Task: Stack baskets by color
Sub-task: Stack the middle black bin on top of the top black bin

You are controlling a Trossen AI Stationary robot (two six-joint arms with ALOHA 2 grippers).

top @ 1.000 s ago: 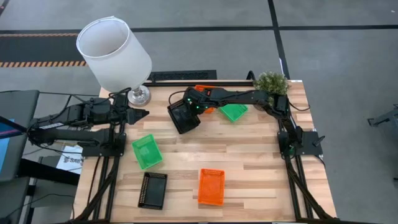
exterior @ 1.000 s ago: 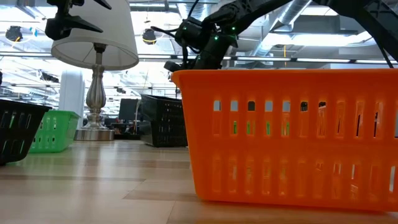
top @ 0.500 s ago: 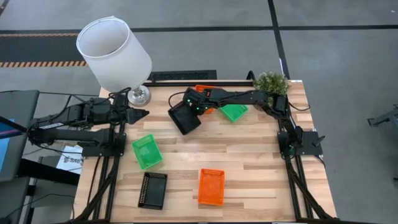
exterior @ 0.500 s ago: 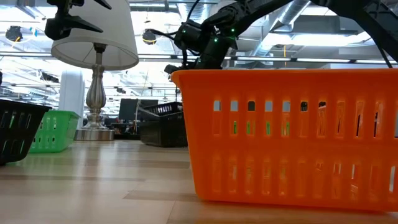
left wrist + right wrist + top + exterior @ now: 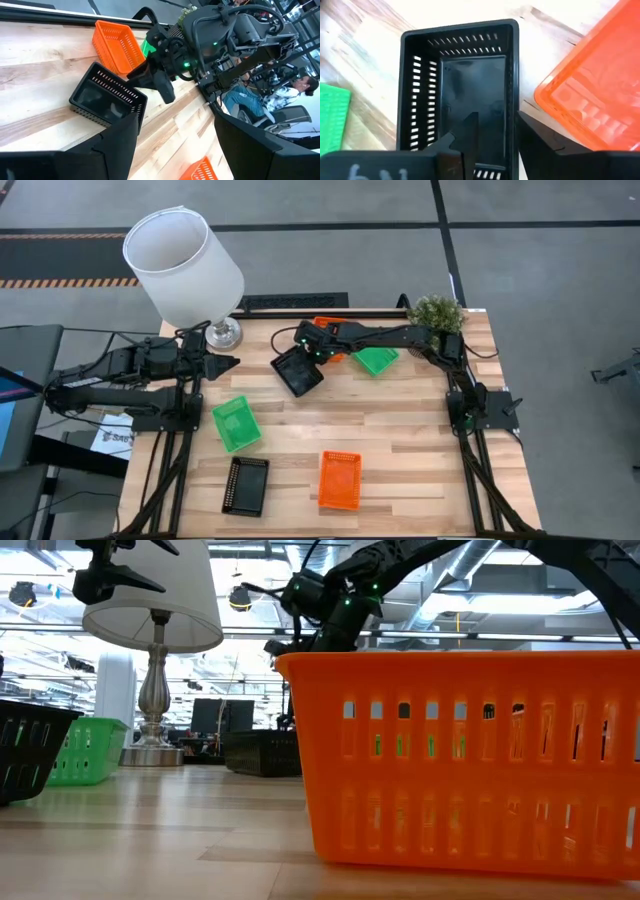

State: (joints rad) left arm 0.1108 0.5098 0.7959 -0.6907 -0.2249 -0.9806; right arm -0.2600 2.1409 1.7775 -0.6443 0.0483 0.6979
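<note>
A black basket (image 5: 296,372) sits flat on its bottom on the table at the far middle, also seen in the low view (image 5: 262,752). My right gripper (image 5: 310,352) stands open over its far end, one finger inside and one outside the basket's side wall (image 5: 513,75). An orange basket (image 5: 322,328) and a green basket (image 5: 377,361) lie just beyond it. Nearer the front lie a green basket (image 5: 236,423), a black basket (image 5: 246,485) and an orange basket (image 5: 339,479). My left gripper (image 5: 228,363) waits open at the far left.
A white lamp (image 5: 184,265) stands on its metal foot (image 5: 223,333) at the far left corner, close to my left gripper. A small potted plant (image 5: 437,311) is at the far right corner. Bare wood lies across the table's middle and right side.
The black basket, tipped up a second ago, has come down and now lies flat on the table. My right gripper has let it go and stayed in place above it.
</note>
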